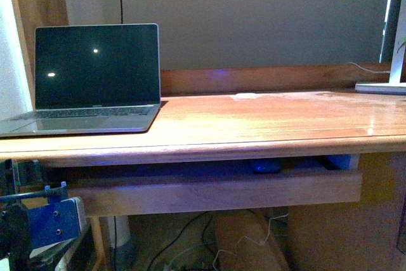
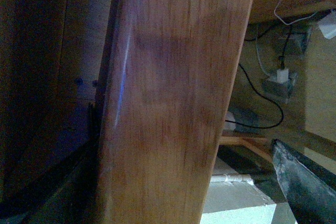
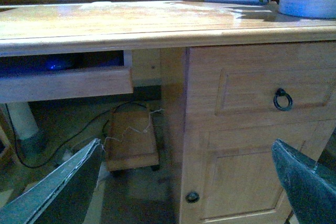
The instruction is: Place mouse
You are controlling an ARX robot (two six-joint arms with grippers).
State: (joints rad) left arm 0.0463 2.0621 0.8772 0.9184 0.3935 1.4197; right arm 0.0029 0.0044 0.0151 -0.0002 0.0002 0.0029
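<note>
Low at the robot's left side, the left arm shows a blue block-shaped housing with black fittings. The left gripper is spread wide: one dark grey finger shows plainly, while the other is only a dim shape in shadow. The right gripper points roughly level, its two dark grey wedge-shaped fingers far apart.
</note>
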